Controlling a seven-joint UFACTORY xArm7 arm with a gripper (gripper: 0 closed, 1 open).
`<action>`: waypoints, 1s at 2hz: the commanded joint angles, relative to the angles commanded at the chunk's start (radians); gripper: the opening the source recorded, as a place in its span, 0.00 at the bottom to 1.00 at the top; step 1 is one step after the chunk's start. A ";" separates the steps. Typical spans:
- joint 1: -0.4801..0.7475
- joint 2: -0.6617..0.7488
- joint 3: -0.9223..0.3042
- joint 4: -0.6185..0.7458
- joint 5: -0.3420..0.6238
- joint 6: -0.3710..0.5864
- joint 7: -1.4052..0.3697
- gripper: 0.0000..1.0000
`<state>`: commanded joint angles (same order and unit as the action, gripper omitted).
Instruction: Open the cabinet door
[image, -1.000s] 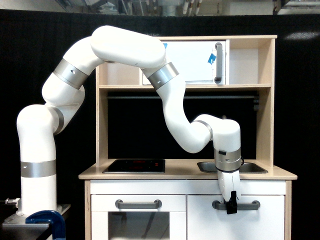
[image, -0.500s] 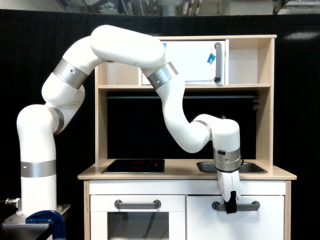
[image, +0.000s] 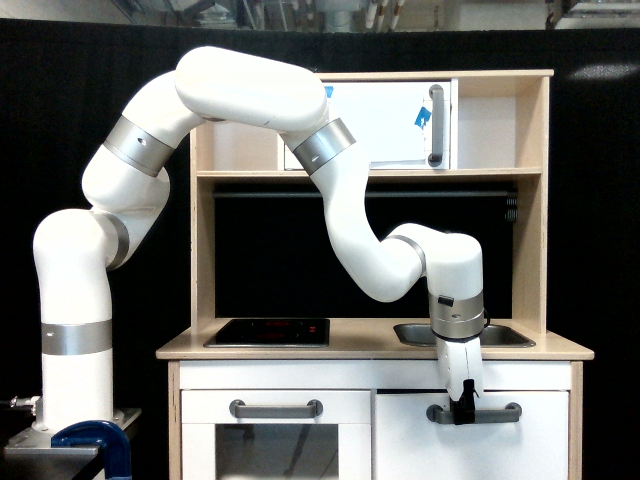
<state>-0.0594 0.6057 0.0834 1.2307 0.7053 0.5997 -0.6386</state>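
The cabinet door (image: 530, 450) is the plain white panel at the lower right of the toy kitchen, under the sink. Its horizontal grey bar handle (image: 500, 412) runs near its top. My gripper (image: 463, 412) reaches down at a slant from the counter edge, and its black fingers are shut around the left part of that handle. A thin dark gap shows along the door's top edge, so the door looks slightly ajar. The bottom of the door is cut off by the frame.
The glass-windowed oven door (image: 275, 455) with a similar grey handle sits to the exterior view's left. A sink (image: 505, 335) and black hob (image: 270, 331) lie on the wooden counter (image: 370, 349). An upper white door (image: 385, 125) has a vertical handle. A blue clamp (image: 95, 440) sits by the arm's base.
The gripper and the grey handle have barely moved in the exterior view. A dark gap has appeared at the door's top edge.
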 joint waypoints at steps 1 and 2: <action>-0.030 0.012 0.003 0.009 -0.007 0.008 -0.021 0.00; -0.065 0.030 -0.001 0.054 -0.036 0.045 -0.023 0.00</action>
<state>-0.1246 0.6361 0.0820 1.2844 0.6690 0.6452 -0.6618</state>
